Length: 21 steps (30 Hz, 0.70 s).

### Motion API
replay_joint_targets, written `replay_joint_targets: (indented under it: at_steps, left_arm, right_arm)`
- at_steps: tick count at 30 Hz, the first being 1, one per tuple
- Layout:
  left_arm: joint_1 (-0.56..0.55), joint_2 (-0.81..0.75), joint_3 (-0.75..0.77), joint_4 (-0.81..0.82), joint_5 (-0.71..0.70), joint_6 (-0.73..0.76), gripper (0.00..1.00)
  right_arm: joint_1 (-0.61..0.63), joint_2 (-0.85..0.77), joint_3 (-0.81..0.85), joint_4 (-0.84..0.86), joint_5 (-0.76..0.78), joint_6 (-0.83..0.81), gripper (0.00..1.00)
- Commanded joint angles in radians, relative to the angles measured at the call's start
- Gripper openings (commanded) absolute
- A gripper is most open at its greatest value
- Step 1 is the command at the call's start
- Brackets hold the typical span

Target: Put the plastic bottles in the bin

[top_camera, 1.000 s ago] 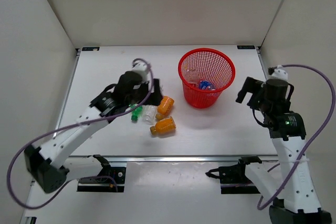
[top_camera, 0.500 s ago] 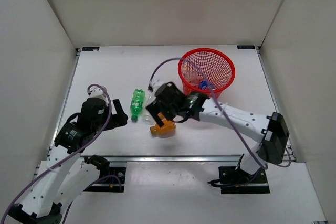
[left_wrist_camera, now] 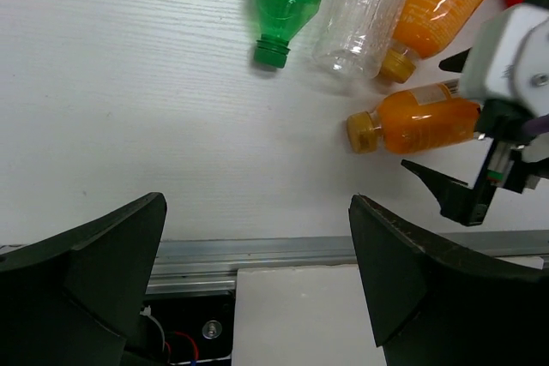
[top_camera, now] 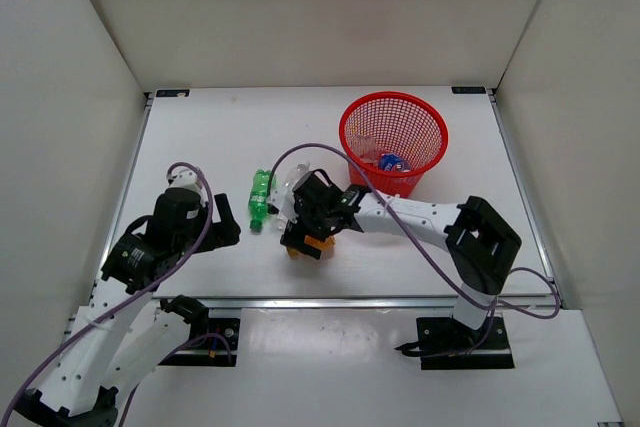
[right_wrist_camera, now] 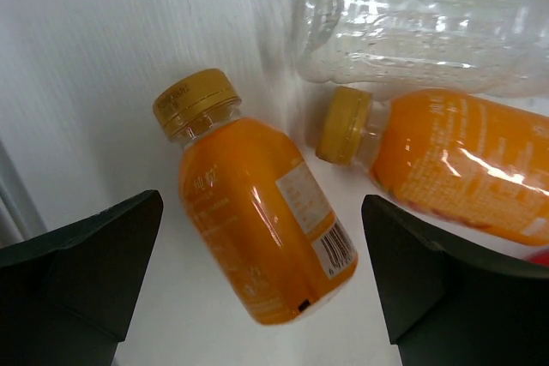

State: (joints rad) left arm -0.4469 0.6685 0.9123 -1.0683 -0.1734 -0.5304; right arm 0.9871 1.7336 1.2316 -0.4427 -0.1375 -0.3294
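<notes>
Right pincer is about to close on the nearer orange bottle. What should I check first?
1. Is the right pincer open: ok.
2. Does the near orange bottle lie between its fingers: ok.
3. Is the second orange bottle clear of the closing fingers: cannot tell, its cap sits close.
4. Is the left pincer open, empty and apart from the bottles: ok.
5. Is the red mesh bin upright with room inside: ok.

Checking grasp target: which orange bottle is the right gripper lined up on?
The barcode-labelled orange bottle, centred between the fingers of the open right gripper. The other orange bottle lies aside, beside the clear bottle.
</notes>
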Motion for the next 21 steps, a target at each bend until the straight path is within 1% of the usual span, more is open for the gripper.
replay_joint_targets:
  at_steps: [1,3,6,9,10,11,12,13,14,17,18,19,21]
  left_arm:
    - [0.005,0.022,0.016,-0.012,-0.006,0.020,0.99]
    - [0.013,0.017,0.010,-0.004,-0.015,0.020,0.98]
    - [0.011,0.005,-0.006,0.013,-0.011,0.017,0.99]
    - [0.010,0.005,-0.012,0.027,0.002,0.015,0.99]
    - [0.013,0.014,-0.016,0.036,-0.003,0.018,0.98]
    - [0.011,0.014,-0.018,0.033,0.000,0.020,0.98]
    - [0.013,0.019,-0.006,0.044,-0.003,0.027,0.98]
    - [0.014,0.025,-0.004,0.042,-0.005,0.026,0.99]
    - [0.014,0.031,0.005,0.045,-0.003,0.036,0.98]
    - [0.016,0.040,0.005,0.054,-0.008,0.036,0.99]
    - [0.014,0.043,0.004,0.060,0.003,0.033,0.99]
    - [0.016,0.039,0.003,0.071,0.006,0.036,0.99]
    - [0.016,0.043,0.003,0.076,0.008,0.038,0.98]
  right_arm:
    - [0.021,0.036,-0.014,0.032,-0.008,-0.088,0.99]
    - [0.039,0.026,-0.039,0.021,-0.008,-0.070,0.99]
    - [0.067,-0.003,-0.124,0.082,0.036,-0.033,0.98]
    - [0.077,-0.017,-0.190,0.122,0.065,0.012,0.89]
    - [0.074,-0.020,-0.198,0.130,0.070,0.039,0.88]
    - [0.076,-0.028,-0.219,0.139,0.076,0.046,0.85]
    - [0.074,-0.041,-0.216,0.153,0.070,0.071,0.70]
    - [0.079,-0.061,-0.227,0.166,0.073,0.090,0.54]
    - [0.081,-0.071,-0.231,0.167,0.066,0.093,0.50]
    - [0.102,-0.147,-0.228,0.182,0.102,0.105,0.44]
    - [0.108,-0.175,-0.215,0.170,0.095,0.104,0.38]
    - [0.119,-0.213,-0.199,0.156,0.102,0.102,0.35]
    - [0.125,-0.271,-0.141,0.113,0.113,0.102,0.36]
